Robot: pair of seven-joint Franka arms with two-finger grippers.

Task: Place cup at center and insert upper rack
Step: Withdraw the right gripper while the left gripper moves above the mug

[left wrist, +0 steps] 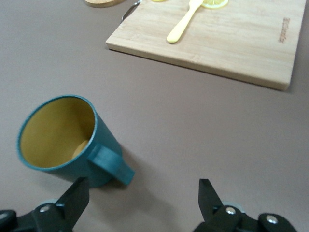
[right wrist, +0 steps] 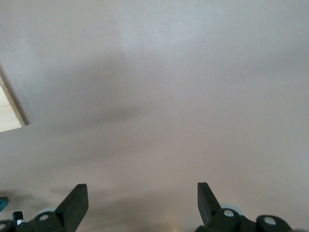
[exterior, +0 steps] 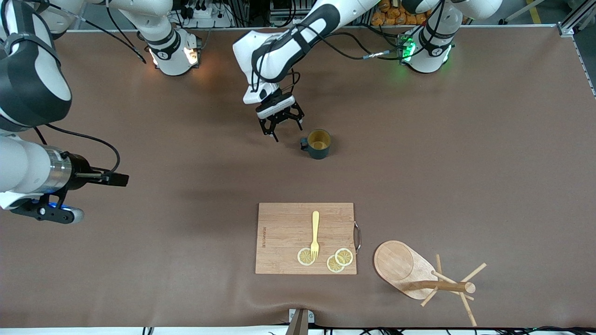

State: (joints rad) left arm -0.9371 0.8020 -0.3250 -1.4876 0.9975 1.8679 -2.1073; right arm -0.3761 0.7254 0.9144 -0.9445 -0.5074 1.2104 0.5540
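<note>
**Front view: cup stands mid-bench; left hand open beside it**

**Position.** Landmark: the board [exterior: 306,238]. The cup [exterior: 319,143] stands upright on the bench [exterior: 465,163], farther from the front camera than the board and well apart from it, its handle turned toward the right arm's end. The rack [exterior: 419,274] stands upright on its base just beside the board, toward the left arm's end, post rising and pegs clear of the bench. A fork [exterior: 315,234] and lemon slices [exterior: 326,258] lie on the board.

**Hands.** The left hand [exterior: 281,124] hangs just beside the cup on its handle side, fingers spread wide and holding nothing; the left wrist view shows the cup [left wrist: 67,140] clear of both fingertips [left wrist: 77,195]. The right hand [exterior: 46,211] waits over bare bench at the right arm's end, fingers likewise apart and empty.

**Judgement.** The cup appears about centred already; the rack is untouched.

**Procedure.**
1. If the cup needs correcting, straddle the wall opposite the handle, not the handle itself.
2. Descend squarely; a skewed approach may tip the cup.
3. For the rack, grip the post near the base, clear of the pegs.
4. Lift slowly; the pegs may snag the board's metal handle [exterior: 357,236].
</note>
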